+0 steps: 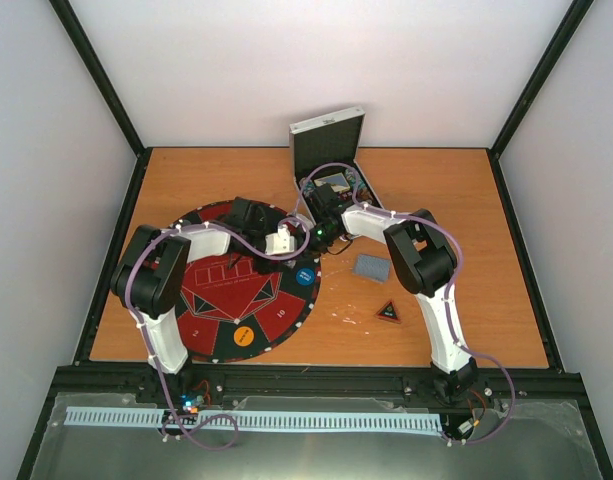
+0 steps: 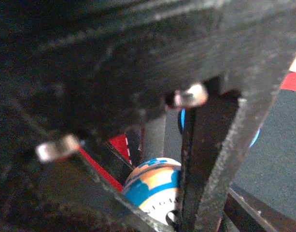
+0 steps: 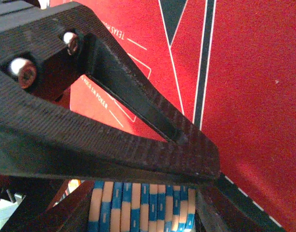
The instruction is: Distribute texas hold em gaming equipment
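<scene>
My right gripper (image 1: 321, 232) reaches left from the case over the mat's far right edge. In the right wrist view it (image 3: 152, 193) is shut on a row of blue-and-cream poker chips (image 3: 133, 210) above the red mat (image 3: 254, 96). My left gripper (image 1: 286, 243) is close beside it over the mat. In the left wrist view its fingers (image 2: 201, 183) close on both sides of a blue-and-cream chip (image 2: 155, 186). A blue disc (image 1: 304, 275) and a yellow disc (image 1: 243, 335) lie on the mat. Grey-blue cards (image 1: 372, 267) and the black-red triangle marker (image 1: 387, 311) lie on the table to the right.
The round red-and-black mat (image 1: 211, 300) covers the table's left half. The silver case (image 1: 328, 140) stands open at the back centre, just behind the two grippers. The right arm's elbow (image 1: 418, 255) hangs above the table near the cards.
</scene>
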`<state>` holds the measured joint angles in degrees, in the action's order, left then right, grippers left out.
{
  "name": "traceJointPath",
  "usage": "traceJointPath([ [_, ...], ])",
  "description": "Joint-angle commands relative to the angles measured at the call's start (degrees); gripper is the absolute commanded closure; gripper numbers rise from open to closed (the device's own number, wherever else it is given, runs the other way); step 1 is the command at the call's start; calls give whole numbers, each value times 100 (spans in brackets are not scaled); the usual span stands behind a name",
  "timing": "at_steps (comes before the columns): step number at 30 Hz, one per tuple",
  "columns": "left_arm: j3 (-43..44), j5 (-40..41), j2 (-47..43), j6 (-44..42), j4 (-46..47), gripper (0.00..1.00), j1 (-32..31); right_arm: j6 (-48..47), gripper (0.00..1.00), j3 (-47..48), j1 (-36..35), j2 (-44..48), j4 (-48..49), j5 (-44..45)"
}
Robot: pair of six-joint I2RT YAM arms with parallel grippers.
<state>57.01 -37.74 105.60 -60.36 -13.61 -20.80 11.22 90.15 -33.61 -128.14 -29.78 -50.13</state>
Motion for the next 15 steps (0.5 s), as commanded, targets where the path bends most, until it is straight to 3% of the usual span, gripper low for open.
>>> traceJointPath([
  [1,253,-216,23,-166,-38,35,-74,34,74,-86,74,48,48,271],
  [10,232,-296,13,-478,-296,53,-82,68,66,-107,115,152,29,453],
  [15,247,-321,14,-538,-407,62,-77,82,56,-96,144,225,27,500],
])
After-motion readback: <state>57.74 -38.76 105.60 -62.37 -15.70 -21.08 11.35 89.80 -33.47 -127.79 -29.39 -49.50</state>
